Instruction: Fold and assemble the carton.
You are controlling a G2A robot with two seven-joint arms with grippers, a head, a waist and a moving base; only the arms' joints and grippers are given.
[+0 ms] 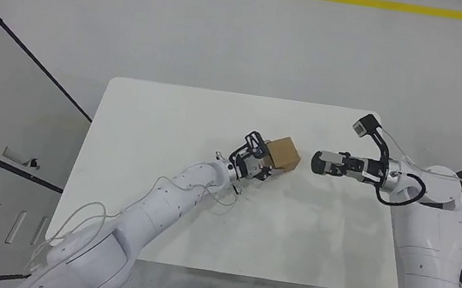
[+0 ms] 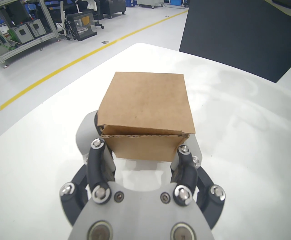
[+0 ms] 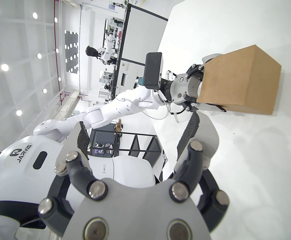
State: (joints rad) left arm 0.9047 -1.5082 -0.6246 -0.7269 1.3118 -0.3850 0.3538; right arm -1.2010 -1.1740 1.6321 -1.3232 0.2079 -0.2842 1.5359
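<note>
Left gripper (image 2: 142, 138) clamping carton (image 2: 146, 104), right gripper (image 3: 138, 123) spread wide

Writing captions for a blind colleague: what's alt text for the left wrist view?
The left gripper holds a brown carton between its jaws, with a white table beneath. A yellow floor line runs beyond it.

White arms (image 1: 174, 191), grey-and-black tips
Thin pale cables (image 1: 81, 212) are looping along glossy white shells — the left end effector (image 2: 141, 136) and right end effector (image 3: 138, 123) are showing grey plates, silver screws (image 3: 179, 191), black linkages, ribbed pads (image 3: 189, 131).
</note>
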